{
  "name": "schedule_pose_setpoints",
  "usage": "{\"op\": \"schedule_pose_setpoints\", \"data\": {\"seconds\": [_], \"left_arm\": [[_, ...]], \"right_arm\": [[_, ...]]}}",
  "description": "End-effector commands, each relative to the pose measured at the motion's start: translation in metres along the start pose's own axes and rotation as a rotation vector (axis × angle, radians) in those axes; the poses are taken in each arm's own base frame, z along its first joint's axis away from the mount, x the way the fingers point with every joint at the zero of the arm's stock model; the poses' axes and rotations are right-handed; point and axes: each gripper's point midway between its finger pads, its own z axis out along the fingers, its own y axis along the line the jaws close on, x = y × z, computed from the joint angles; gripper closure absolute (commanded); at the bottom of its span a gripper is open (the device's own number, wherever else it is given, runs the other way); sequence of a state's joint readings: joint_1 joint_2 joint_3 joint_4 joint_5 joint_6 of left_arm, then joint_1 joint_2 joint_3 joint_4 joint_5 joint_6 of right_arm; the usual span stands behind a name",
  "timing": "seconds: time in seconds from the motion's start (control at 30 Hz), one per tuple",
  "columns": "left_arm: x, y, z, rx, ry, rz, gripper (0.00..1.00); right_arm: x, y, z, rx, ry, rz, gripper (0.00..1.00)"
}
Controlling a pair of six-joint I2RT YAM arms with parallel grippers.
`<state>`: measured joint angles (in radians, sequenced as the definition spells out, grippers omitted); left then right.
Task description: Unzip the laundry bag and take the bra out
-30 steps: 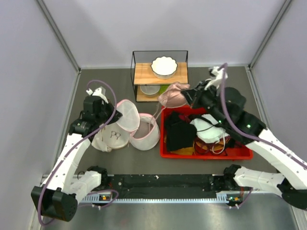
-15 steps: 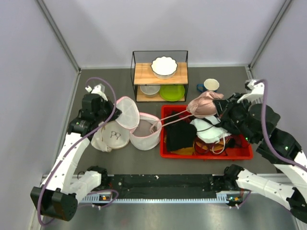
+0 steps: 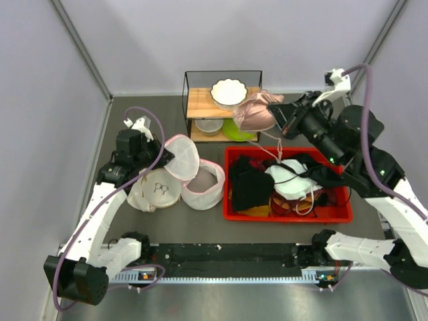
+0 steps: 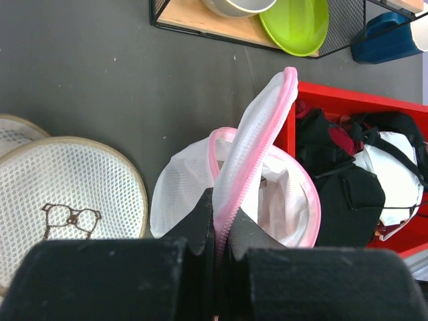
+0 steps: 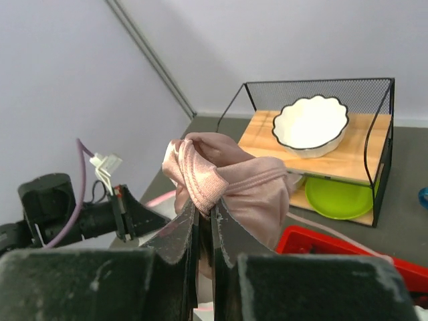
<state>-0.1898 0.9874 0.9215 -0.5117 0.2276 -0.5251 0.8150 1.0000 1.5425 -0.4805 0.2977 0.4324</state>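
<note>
The laundry bag (image 3: 202,182) lies open on the table, white mesh with a pink zipper band. My left gripper (image 3: 164,155) is shut on the zipper rim of its raised lid flap; in the left wrist view the gripper (image 4: 219,215) pinches the pink band of the bag (image 4: 275,200). My right gripper (image 3: 279,118) is shut on the dusty-pink bra (image 3: 253,112) and holds it in the air in front of the wire shelf, clear of the bag. In the right wrist view the gripper (image 5: 204,215) clamps a bunched edge of the bra (image 5: 249,182). A thin strap (image 3: 276,148) hangs down toward the red bin.
A red bin (image 3: 289,214) with black and white garments sits right of the bag. A wire shelf (image 3: 223,101) at the back holds a white bowl (image 3: 229,92) and a green plate (image 4: 295,25). Cream padded round pieces (image 3: 155,190) lie left of the bag. A blue cup (image 4: 384,40) stands beside the shelf.
My right gripper swung the bra right over the bin, then lifted it back and left in front of the shelf; its straps came out of the bag. My left gripper stayed on the flap.
</note>
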Motion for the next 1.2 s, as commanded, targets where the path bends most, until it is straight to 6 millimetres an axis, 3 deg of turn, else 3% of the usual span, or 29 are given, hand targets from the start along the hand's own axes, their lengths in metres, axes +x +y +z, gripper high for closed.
{"op": "schedule_pose_setpoints", "data": {"seconds": [0.0,0.13,0.43,0.63,0.73,0.93,1.17], "left_arm": [[-0.011,-0.008,0.002,0.043,-0.042,0.012,1.0],[-0.011,-0.009,0.004,0.048,-0.039,0.011,1.0],[-0.014,-0.007,0.002,0.036,-0.055,0.022,1.0],[-0.019,-0.004,-0.002,0.007,-0.07,0.035,1.0],[-0.02,-0.002,-0.003,-0.002,-0.08,0.035,1.0],[-0.013,0.001,-0.001,-0.001,-0.061,0.024,1.0],[-0.004,0.003,0.004,0.005,-0.032,0.009,1.0]], "right_arm": [[-0.039,0.018,-0.008,-0.078,-0.11,-0.007,1.0],[-0.038,-0.002,-0.023,-0.005,-0.129,-0.02,1.0],[0.02,-0.073,-0.057,0.251,0.026,-0.09,1.0],[0.044,-0.087,-0.072,0.294,0.102,-0.075,1.0],[0.062,-0.098,-0.071,0.338,0.154,-0.089,1.0],[0.129,-0.113,-0.051,0.389,0.326,-0.113,1.0],[0.172,-0.11,-0.032,0.349,0.473,-0.161,1.0]]}}
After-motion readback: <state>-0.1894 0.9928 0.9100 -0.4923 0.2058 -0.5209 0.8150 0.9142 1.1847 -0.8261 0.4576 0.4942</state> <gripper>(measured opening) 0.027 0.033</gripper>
